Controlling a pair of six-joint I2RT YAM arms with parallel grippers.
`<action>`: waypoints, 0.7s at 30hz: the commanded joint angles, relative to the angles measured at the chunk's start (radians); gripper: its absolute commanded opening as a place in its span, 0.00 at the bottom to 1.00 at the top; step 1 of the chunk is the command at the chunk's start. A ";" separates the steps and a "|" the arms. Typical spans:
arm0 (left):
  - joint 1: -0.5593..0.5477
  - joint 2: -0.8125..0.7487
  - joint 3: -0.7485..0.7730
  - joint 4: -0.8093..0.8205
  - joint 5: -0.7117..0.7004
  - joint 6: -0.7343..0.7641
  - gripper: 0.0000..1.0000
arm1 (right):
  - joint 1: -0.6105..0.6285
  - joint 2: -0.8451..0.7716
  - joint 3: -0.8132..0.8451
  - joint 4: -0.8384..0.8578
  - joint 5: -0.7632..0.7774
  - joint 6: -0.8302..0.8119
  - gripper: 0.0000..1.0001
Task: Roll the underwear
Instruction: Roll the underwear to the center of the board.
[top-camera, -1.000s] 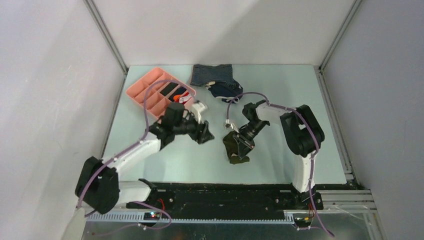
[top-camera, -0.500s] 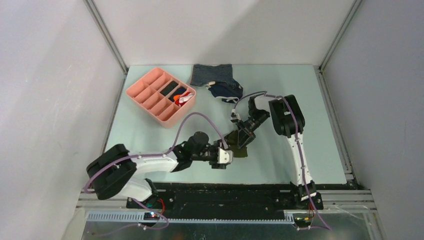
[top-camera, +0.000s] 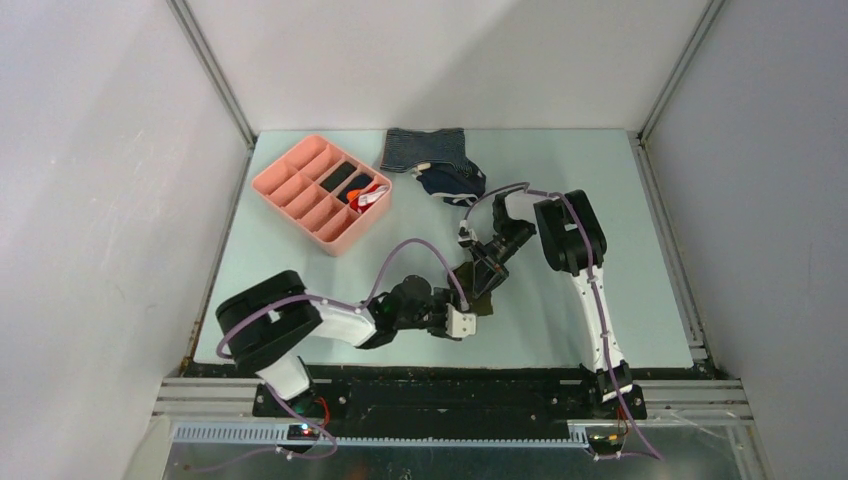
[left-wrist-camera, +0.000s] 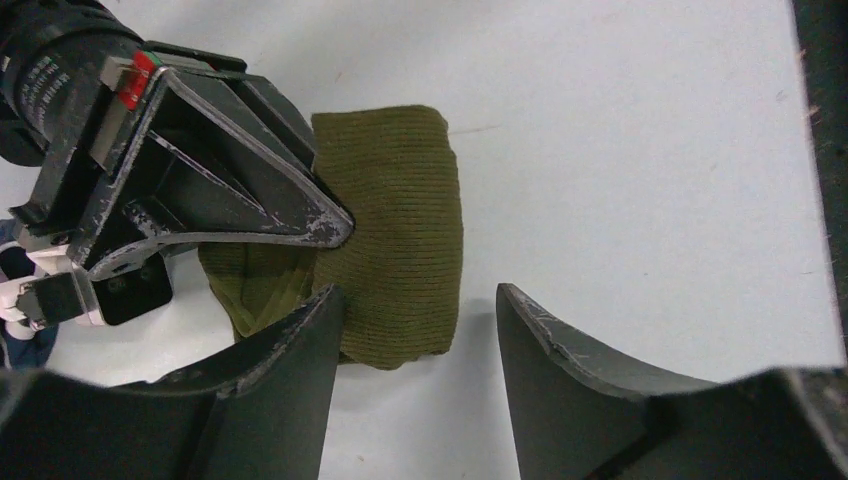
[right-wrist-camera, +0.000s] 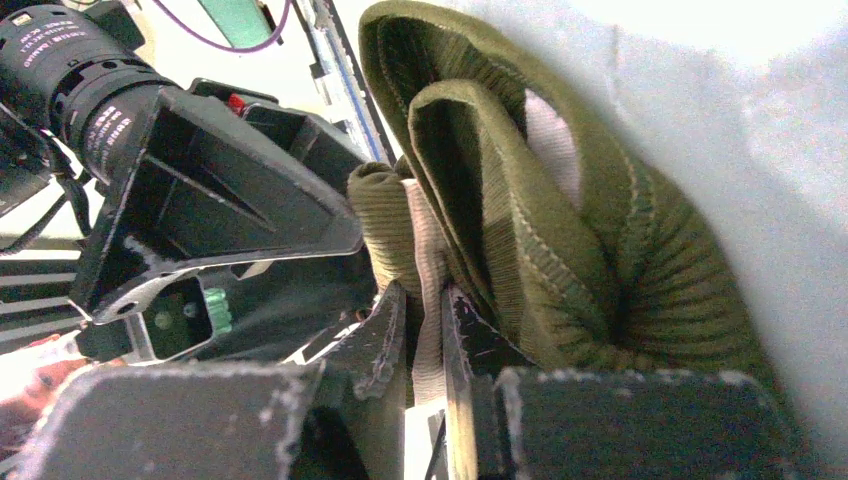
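Note:
The underwear (top-camera: 486, 300) is a small olive-green knit bundle, folded over itself, lying mid-table. My right gripper (top-camera: 480, 274) reaches it from the far side and is shut on a thin fold of the underwear (right-wrist-camera: 560, 230), pinched between the jaws of the right gripper (right-wrist-camera: 425, 290). My left gripper (left-wrist-camera: 418, 292) is open and low at the near end of the underwear (left-wrist-camera: 400, 220). Its left finger overlaps the cloth's edge and its right finger stands clear on bare table. The right gripper's fingers (left-wrist-camera: 230, 170) press on the bundle's far side.
A pink compartment tray (top-camera: 300, 205) holding small items stands at the back left. A blue-grey striped garment (top-camera: 425, 148) and a navy white-trimmed garment (top-camera: 452, 182) lie at the back centre. The black base rail (top-camera: 440, 385) runs along the near edge.
My left arm has swung from beside the pink tray down to the near side of the underwear, its jaws a little narrower. The right gripper kept its hold and drew the cloth slightly back.

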 joint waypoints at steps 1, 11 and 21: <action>-0.009 0.077 0.030 0.036 -0.064 0.030 0.59 | 0.017 0.041 0.007 0.047 0.048 0.036 0.00; -0.008 0.210 0.169 -0.274 0.007 -0.006 0.15 | 0.010 0.012 -0.019 0.108 0.052 0.084 0.17; 0.024 0.218 0.238 -0.550 0.232 -0.014 0.00 | -0.077 -0.317 0.152 0.119 0.180 -0.049 1.00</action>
